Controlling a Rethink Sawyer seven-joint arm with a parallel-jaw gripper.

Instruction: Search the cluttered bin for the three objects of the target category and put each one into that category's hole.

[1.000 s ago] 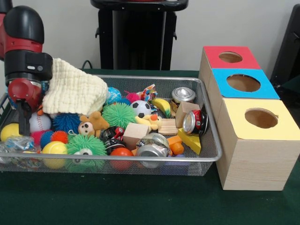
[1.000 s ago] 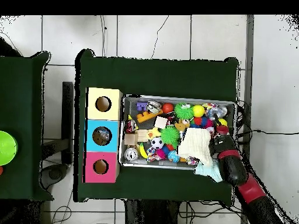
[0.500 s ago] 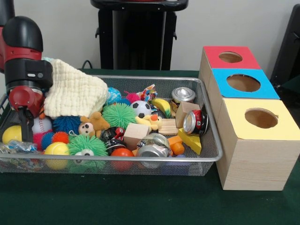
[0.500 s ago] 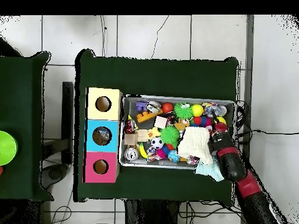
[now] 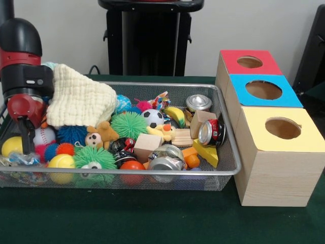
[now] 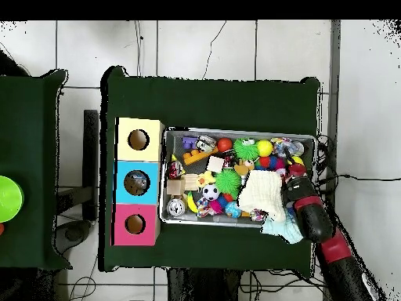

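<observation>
Front view first: wire bin packed almost rim to rim, barely any bare mesh except a strip along the upper right by the silver can. Red and black arm down at the far left edge of the frame, gripper dipping between the white baseball and the yellow ball; can't tell how far open, nothing visibly held. Cream knitted cloth draped over the upper left corner, touching the arm. Red can near the right wall, another crushed can against the front rim. Three boxes just right of the bin: red-topped box, blue-topped box, yellow-topped box, holes all uncovered. Plenty of open green bench along the bottom.

Overhead view: bin mid-frame, gripper at its right end, arm entering from lower right. Cloth hanging over the lower rim. Boxes stacked along the left side, yellow-topped uppermost. Wide free bench above the bin.
</observation>
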